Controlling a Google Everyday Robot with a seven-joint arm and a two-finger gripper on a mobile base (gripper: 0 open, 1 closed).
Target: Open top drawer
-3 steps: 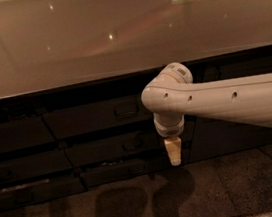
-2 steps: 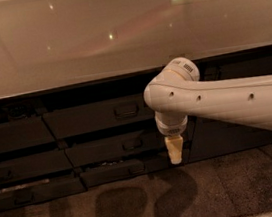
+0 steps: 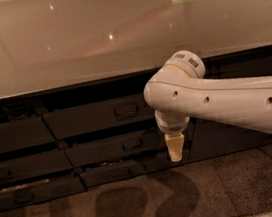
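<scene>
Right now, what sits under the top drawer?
Under the top drawer sit two shorter drawer fronts: the middle drawer and, near the floor, the bottom drawer. The gripper hangs in front of their right ends, hiding them. Some drawers' insides show a little.

Glossy beige countertop (image 3: 66, 39) w/ light glints; brown speckled floor (image 3: 238, 192).

The gripper (image 3: 174, 149) is seen pointing down from the arm (image 3: 236, 104) (entering from the right), held before the lower drawer fronts (image 3: 106, 149). The top drawer (image 3: 92, 119) is noted up-left of it, under the pale countertop (image 3: 90, 31).
</scene>
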